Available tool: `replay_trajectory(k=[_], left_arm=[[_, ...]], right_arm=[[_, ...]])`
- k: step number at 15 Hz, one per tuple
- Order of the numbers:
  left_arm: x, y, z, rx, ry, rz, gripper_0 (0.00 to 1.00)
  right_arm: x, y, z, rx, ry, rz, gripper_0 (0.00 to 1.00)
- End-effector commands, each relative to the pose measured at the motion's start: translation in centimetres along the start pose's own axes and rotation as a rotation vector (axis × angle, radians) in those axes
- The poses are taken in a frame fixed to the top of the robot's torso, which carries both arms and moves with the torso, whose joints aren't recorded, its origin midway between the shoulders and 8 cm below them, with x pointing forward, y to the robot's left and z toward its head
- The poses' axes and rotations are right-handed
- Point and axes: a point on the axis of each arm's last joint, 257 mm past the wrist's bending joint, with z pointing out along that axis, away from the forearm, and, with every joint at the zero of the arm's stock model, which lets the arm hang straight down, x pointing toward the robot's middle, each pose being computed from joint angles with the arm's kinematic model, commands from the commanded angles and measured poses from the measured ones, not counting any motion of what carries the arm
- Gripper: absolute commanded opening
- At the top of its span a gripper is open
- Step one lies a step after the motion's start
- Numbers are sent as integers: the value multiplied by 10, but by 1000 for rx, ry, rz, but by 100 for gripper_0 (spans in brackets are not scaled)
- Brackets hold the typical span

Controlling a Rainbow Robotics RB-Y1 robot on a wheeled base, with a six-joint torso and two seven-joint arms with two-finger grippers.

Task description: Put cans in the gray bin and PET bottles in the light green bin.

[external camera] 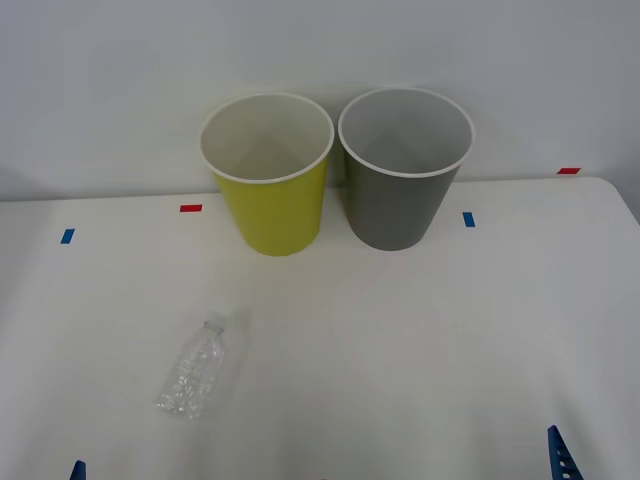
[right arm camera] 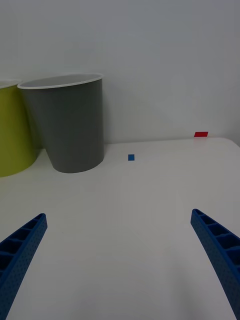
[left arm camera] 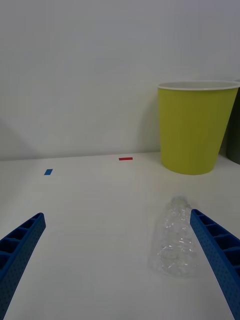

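Soft, even light falls from overhead, leaving the white tabletop (external camera: 400,340) bright and nearly free of glare. Shadows are faint: a pale gray smear lies beside the clear bottle (external camera: 195,372) toward one o'clock, and dim patches sit on the wall behind the light green bin (external camera: 268,180) and the gray bin (external camera: 402,172). The bins' insides show gentle shading. The front view looks slightly hazy, dimmer toward its corners; the wrist views are crisp.

Front view high, down toward both bins; both low wrist views facing ahead across the table.
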Motion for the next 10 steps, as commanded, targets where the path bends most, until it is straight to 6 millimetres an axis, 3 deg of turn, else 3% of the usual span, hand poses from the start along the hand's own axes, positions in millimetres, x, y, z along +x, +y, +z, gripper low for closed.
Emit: replay_trajectory(k=[1,10], left_arm=[[0,0,0,0,0,0,100],[0,0,0,0,0,0,100]], right_arm=[[0,0,0,0,0,0,100],[0,0,0,0,0,0,100]])
